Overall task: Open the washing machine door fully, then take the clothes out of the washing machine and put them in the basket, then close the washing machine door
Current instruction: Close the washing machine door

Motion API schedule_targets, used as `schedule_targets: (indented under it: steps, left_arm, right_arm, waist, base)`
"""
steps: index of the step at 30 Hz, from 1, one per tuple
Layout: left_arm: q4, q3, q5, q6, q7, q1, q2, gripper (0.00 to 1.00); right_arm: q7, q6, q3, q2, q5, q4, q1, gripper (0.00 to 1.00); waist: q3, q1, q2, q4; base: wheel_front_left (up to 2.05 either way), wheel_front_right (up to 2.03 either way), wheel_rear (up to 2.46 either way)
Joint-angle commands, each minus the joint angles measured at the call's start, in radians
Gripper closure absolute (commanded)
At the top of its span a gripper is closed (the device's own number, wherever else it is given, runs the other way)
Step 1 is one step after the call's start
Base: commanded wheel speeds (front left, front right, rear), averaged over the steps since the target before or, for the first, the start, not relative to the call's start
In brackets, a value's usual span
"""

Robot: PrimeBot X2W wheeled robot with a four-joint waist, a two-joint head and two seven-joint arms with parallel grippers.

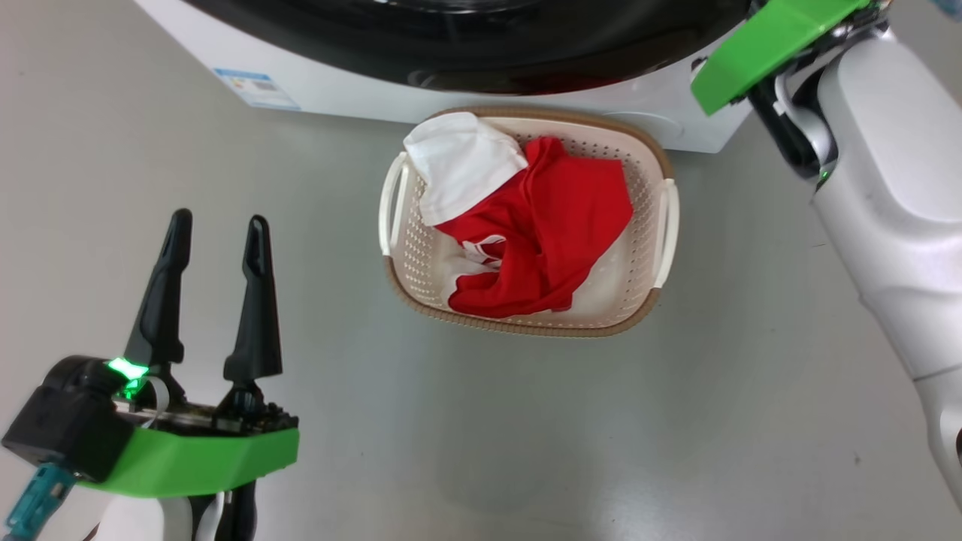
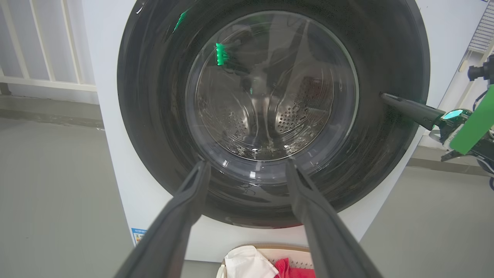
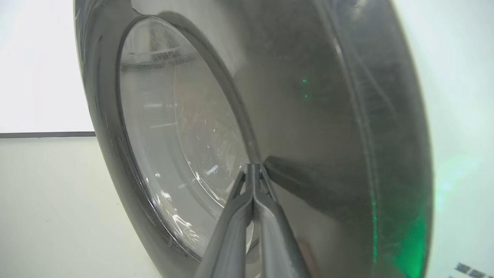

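Black and long, the two fingers of our left gripper (image 1: 219, 222) stand spread wide at the lower left. They grasp nothing and hover above the grey floor (image 1: 113, 150), well apart from the basket. Farther up and a little right, on the white front of the washing machine (image 1: 654, 113), we see a blue label sticker (image 1: 255, 89). Its print is too small for us to read, and we find no brand name anywhere.

In the middle sits the cream basket (image 1: 526, 324), just before the machine, with the red and white clothes (image 1: 571, 218) heaped inside it. Seen through the glass from the left wrist, the steel drum (image 2: 293, 116) looks bare of fabric. So we judge the unloading finished and the last step in hand: closing.

The washing machine door (image 2: 154, 116) lies flat against the machine's front, or very nearly; we cannot tell whether its latch has caught. At the right, our right gripper (image 3: 252, 168) is clenched with nothing between its fingers, its tips set against the door's glossy black rim beside the glass. The next move, we think, calls for a firm, square push through those tips until the door seats, then a straight retreat clear of the basket.
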Motion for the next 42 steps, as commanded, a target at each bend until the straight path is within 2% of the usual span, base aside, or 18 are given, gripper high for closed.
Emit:
schedule_targets:
  steps: [1, 2, 3, 9, 14, 30, 42]
  left_arm:
    - [-0.020, 0.032, 0.012, -0.005, -0.008, -0.002, 0.019, 0.00]
    - [-0.017, 0.034, 0.013, -0.005, -0.008, -0.001, 0.019, 0.00]
    - [-0.014, 0.033, 0.015, -0.005, -0.008, 0.000, 0.019, 0.00]
    - [0.009, 0.020, 0.040, -0.006, -0.008, 0.008, 0.019, 0.00]
    - [0.030, 0.017, 0.075, -0.006, -0.008, 0.016, 0.019, 0.00]
    - [0.075, 0.045, 0.132, -0.007, -0.008, 0.067, 0.038, 0.00]
    - [0.079, 0.074, 0.136, -0.007, -0.008, 0.101, 0.047, 0.00]
  right_arm:
    - [-0.005, -0.010, -0.004, 0.008, 0.011, -0.021, 0.024, 0.53]
    - [-0.005, -0.010, 0.002, 0.009, 0.019, -0.026, 0.035, 0.09]
    - [-0.005, -0.010, 0.007, 0.009, 0.027, -0.032, 0.046, 0.00]
    - [-0.005, -0.010, 0.020, 0.003, 0.044, -0.087, 0.131, 0.00]
    - [-0.005, -0.010, -0.006, -0.010, 0.021, -0.147, 0.227, 0.00]
    - [-0.005, -0.010, -0.178, 0.010, -0.078, -0.356, 0.520, 0.00]
    - [-0.005, -0.010, -0.315, 0.054, -0.110, -0.447, 0.709, 0.00]
  waist:
    - [-0.012, 0.0000, -0.0001, -0.013]
    - [-0.017, 0.0000, -0.0001, -0.020]
    - [-0.022, 0.0000, -0.0001, -0.027]
    - [-0.059, 0.0000, -0.0001, -0.078]
    - [-0.100, 0.0000, -0.0001, -0.119]
    - [-0.230, 0.0000, -0.0001, -0.248]
    - [-0.281, 0.0000, -0.0001, -0.286]
  base:
    - [0.00, 0.00, 0.00]
    - [0.00, 0.00, 0.00]
    - [0.00, 0.00, 0.00]
    - [0.00, 0.00, 0.00]
    - [0.00, 0.00, 0.00]
    - [0.00, 0.00, 0.00]
    - [0.00, 0.00, 0.00]
